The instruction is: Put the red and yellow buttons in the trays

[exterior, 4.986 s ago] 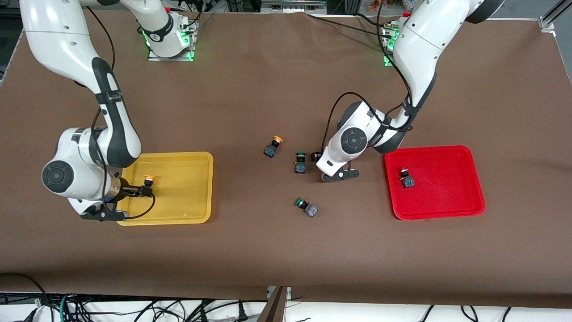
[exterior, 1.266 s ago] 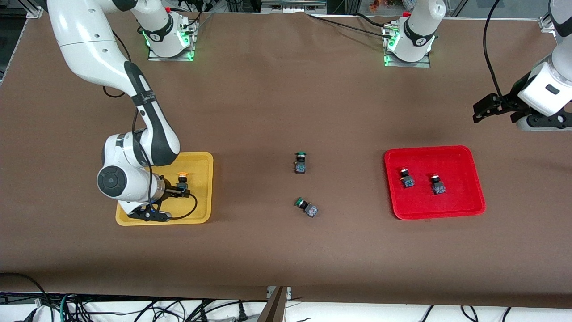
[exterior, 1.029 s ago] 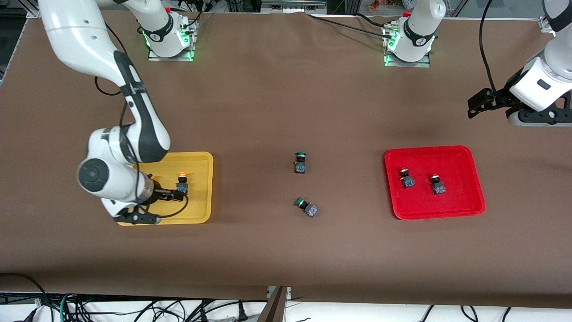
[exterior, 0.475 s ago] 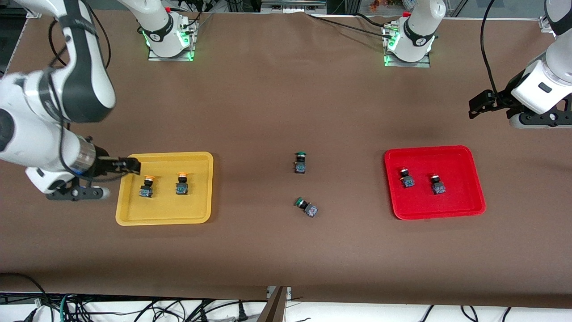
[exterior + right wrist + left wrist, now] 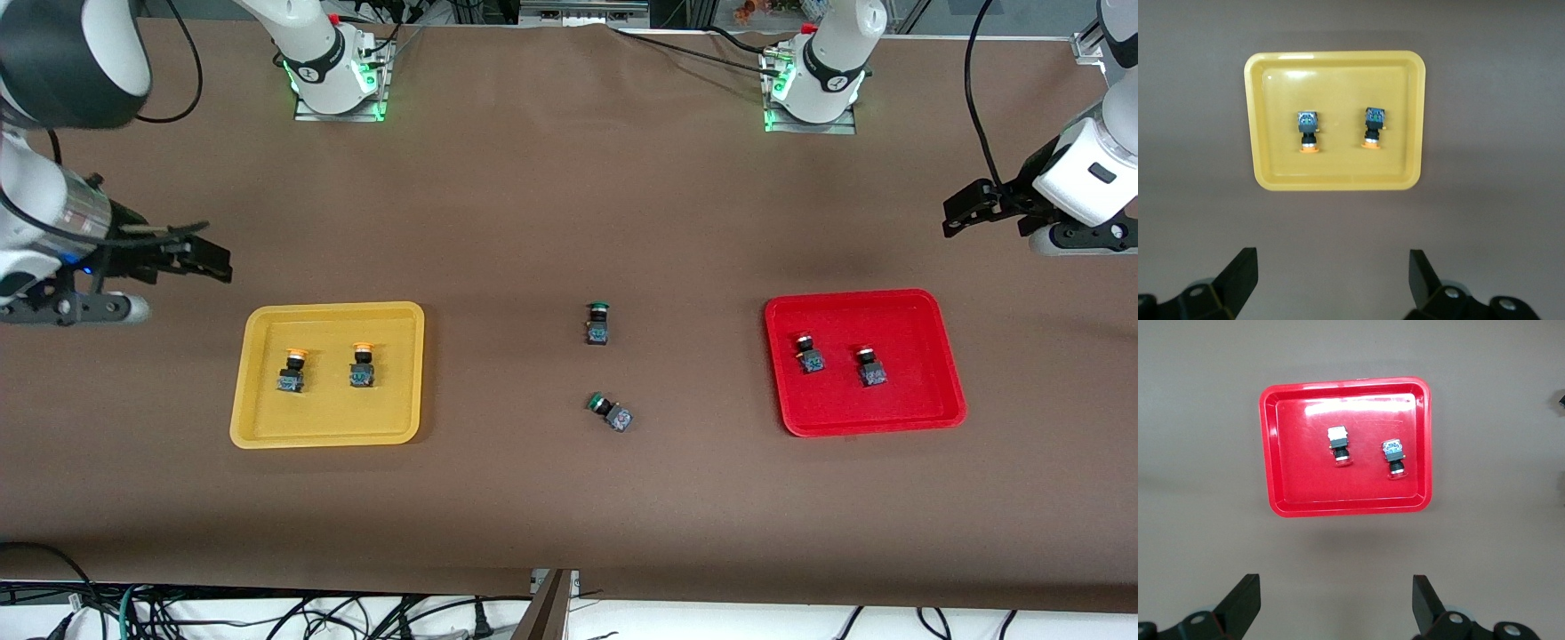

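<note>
Red and yellow buttons all sit in trays: two yellow-capped [image 5: 292,371] [image 5: 361,365] in the yellow tray [image 5: 267,434], two red-capped [image 5: 807,354] [image 5: 869,366] in the red tray [image 5: 942,391]. Right gripper [image 5: 209,260], half a second ago at the yellow tray's rim, is now lifted clear over bare desk, jaws spread, empty. Left gripper [image 5: 960,209] waits over the desk at its own end, jaws apart. Two green buttons [image 5: 597,324] [image 5: 610,412] remain mid-desk. Judgement: task looks complete.

A matt brown covering is seen on the bench [image 5: 533,196]. Glossy, smooth plastic is shown by the red tray [image 5: 1275,453] and yellow tray [image 5: 1261,120], with highlights caught along their floors.
</note>
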Robot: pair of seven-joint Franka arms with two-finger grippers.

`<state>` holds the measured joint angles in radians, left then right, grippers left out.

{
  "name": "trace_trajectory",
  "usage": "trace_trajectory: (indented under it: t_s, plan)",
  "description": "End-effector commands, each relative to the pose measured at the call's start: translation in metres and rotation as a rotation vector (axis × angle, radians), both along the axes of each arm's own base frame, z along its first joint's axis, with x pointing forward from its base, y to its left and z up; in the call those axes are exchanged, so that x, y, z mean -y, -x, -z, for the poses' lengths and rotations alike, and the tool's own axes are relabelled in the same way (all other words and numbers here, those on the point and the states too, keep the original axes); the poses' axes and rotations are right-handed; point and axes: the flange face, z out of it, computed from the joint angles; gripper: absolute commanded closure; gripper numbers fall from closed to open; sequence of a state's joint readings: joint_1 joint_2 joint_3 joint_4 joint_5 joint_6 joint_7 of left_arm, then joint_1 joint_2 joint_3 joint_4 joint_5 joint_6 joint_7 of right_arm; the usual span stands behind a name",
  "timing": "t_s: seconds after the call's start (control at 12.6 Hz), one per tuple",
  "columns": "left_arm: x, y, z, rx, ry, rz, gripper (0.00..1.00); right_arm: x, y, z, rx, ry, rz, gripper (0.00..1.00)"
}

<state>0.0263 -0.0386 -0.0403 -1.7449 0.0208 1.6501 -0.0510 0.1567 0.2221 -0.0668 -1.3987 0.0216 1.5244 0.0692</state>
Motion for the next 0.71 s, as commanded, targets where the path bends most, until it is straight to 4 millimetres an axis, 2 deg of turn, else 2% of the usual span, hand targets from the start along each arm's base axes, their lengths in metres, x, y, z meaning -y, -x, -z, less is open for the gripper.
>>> trace_trajectory:
  t_s: [0.0,0.08,0.24,0.4,0.63]
  plan:
    - [0.001,-0.003,-0.007,-0.002,0.022,0.011,0.00,0.016,0.027,-0.018,0.010,0.002,0.006,0.00]
    - [-0.001,-0.002,-0.007,-0.005,0.022,0.008,0.00,0.025,0.035,-0.037,0.049,-0.003,0.027,0.00]
    - [-0.002,-0.003,-0.007,-0.006,0.022,0.007,0.00,0.037,0.044,-0.054,0.068,-0.012,0.043,0.00]
    - [-0.002,-0.003,-0.007,-0.005,0.022,0.007,0.00,0.045,0.050,-0.052,0.059,-0.010,0.014,0.00]
    - [-0.001,-0.003,-0.007,-0.005,0.023,0.008,0.00,0.047,0.044,-0.049,0.035,-0.008,-0.006,0.00]
